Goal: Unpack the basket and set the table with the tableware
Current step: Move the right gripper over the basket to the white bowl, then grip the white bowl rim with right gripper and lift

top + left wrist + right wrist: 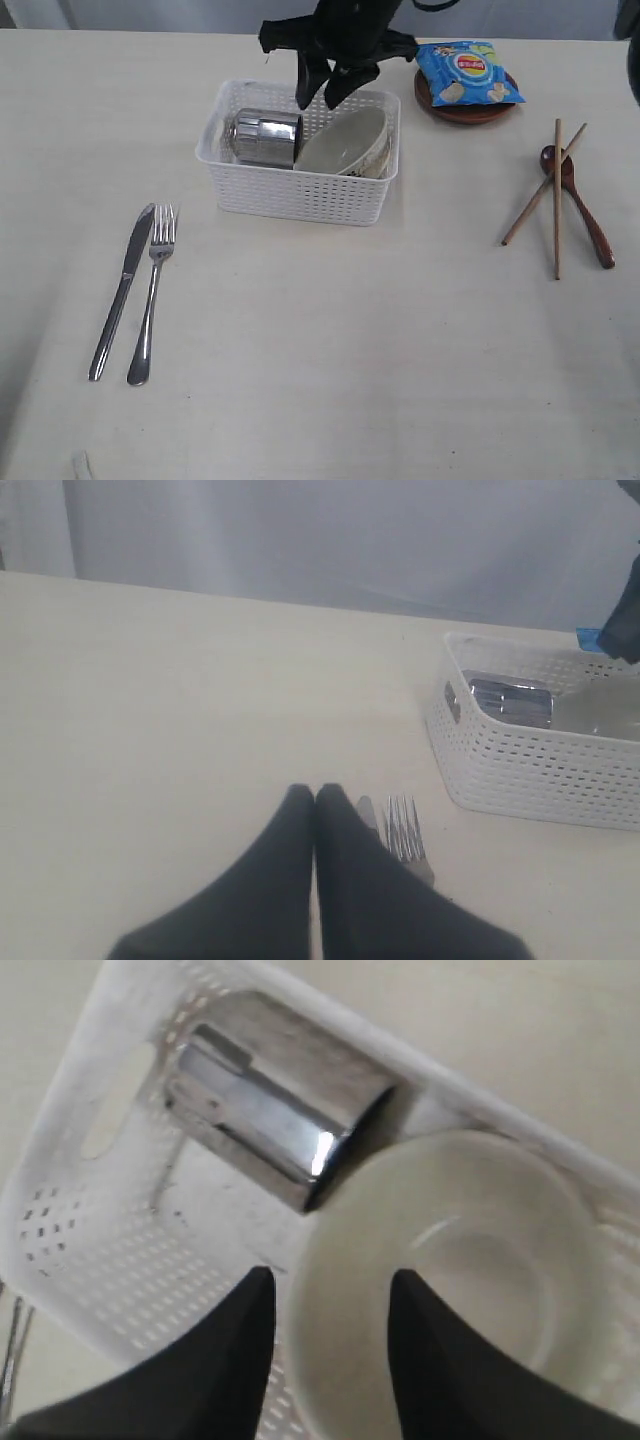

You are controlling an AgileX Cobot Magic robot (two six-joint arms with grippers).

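White plastic lattice basket (300, 195), solid rim, sits in middle of pale cream matte counter (350, 350). Inside: shiny steel cup (265, 137) on its side, touching tilted off-white bowl (345, 142) leaning on basket wall. Matte black right fingers (255, 1305) partly open, gripping nothing, hover over bowl rim beside cup. Black left fingers (300, 815) pressed together, empty, near steel knife (123, 290) and fork (150, 300) lying parallel. Wooden chopsticks (557, 200) cross dark red spoon (587, 220). Brown round plate (465, 114) mostly hidden under blue chip bag (468, 72). Broad open counter between cutlery and chopsticks.

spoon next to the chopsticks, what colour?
Dark reddish brown, slightly glossy. The spoon shows only in the exterior view.
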